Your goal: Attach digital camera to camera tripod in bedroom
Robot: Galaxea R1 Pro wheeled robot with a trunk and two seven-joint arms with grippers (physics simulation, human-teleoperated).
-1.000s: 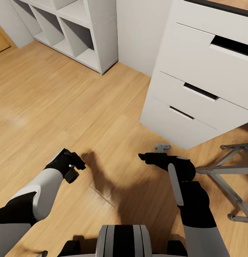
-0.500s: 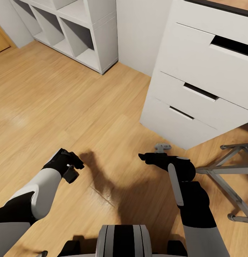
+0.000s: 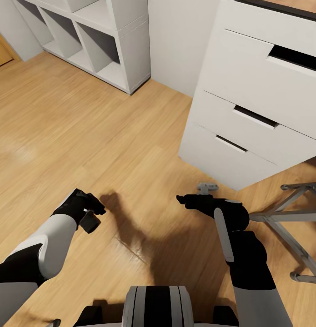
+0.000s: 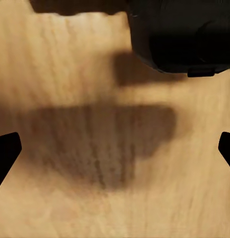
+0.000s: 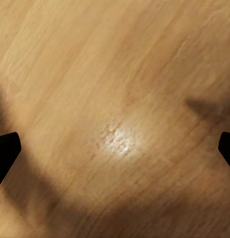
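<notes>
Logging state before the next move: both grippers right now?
Left gripper: open, nothing between the fingertips, wood floor below.
Right gripper: open, empty, over the floor.

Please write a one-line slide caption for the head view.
Both black grippers, left and right, hang over light wood plank floor beside white drawer unit.

No readable text, labels, brands, numbers or signs anywhere. White drawer fronts (image 3: 248, 86) plain, cube shelves (image 3: 103, 41) plain, wood floor (image 3: 85, 131) unmarked, robot arms carry no lettering. Both wrist views show bare floor planks, nothing printed.
</notes>
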